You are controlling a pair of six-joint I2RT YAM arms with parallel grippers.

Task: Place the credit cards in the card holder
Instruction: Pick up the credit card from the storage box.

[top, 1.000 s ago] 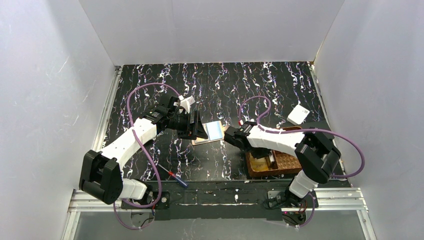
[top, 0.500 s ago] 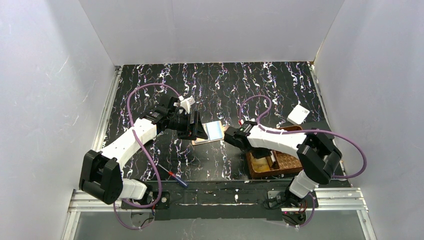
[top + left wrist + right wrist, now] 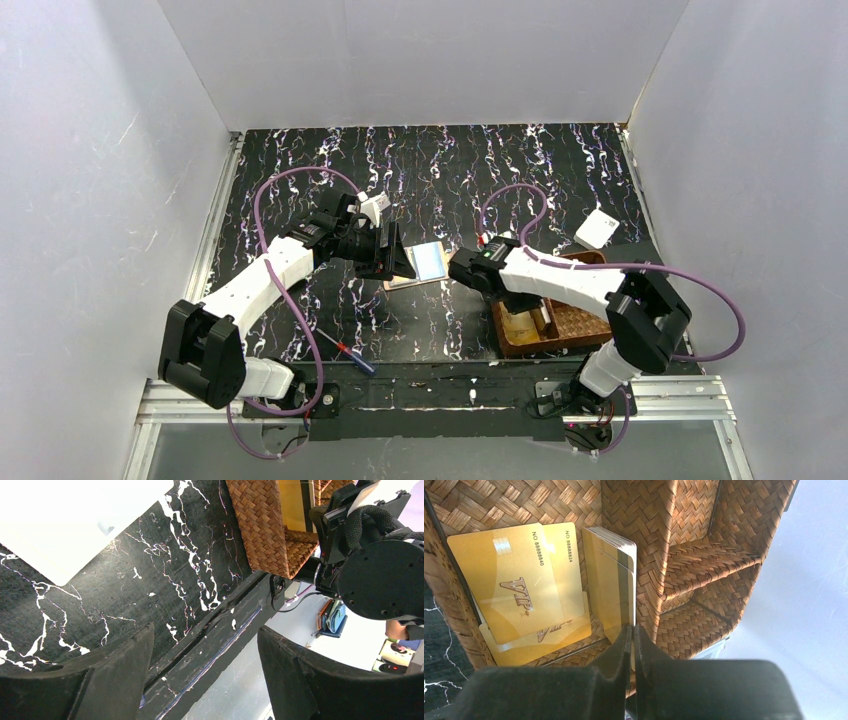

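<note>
Apparently pinching upright credit cards with right gripper to lift from basket, with left gripper spread wide, empty

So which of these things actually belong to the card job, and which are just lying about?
Job: gold VIP cards lying in the woven basket; upright card stack beside them. Card holder: open mid-table, with a pale blue panel.
Lying about: screwdriver; white box far right; the woven basket itself, only holding cards.

Several credit cards lie in the basket, near right. A screwdriver lies near left, an open card holder mid-table.
</note>
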